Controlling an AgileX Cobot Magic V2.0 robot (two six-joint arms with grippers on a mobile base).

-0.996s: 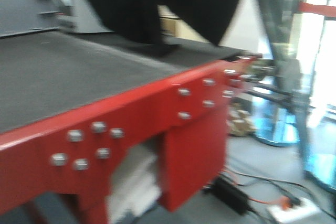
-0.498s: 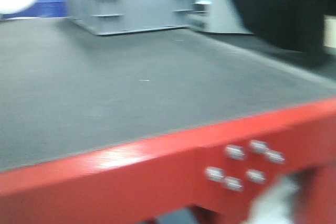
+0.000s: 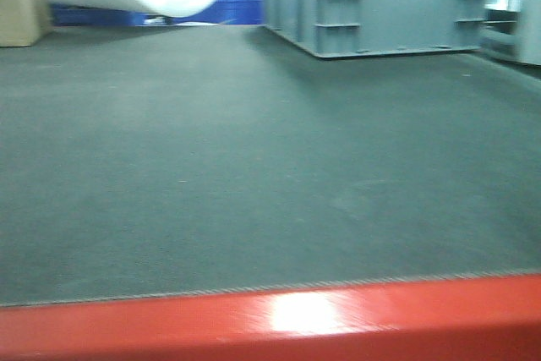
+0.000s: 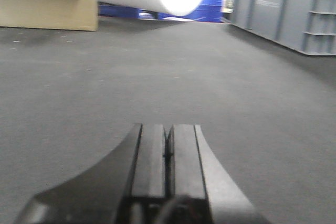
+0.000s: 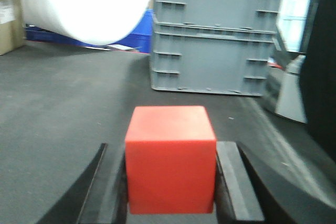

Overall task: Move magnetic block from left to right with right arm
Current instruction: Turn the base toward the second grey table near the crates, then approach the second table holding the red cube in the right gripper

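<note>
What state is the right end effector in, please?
Shut on the block: the right end effector clamps it from both sides.

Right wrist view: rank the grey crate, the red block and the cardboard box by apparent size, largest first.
1. grey crate
2. red block, enlarged by its nearness to the camera
3. cardboard box, cut off at the picture's edge

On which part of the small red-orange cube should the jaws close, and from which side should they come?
Grip the small red-orange matte cube on its two flat, parallel side faces, coming straight on from the wrist-camera side. The right gripper has its jaws against exactly those faces.
</note>
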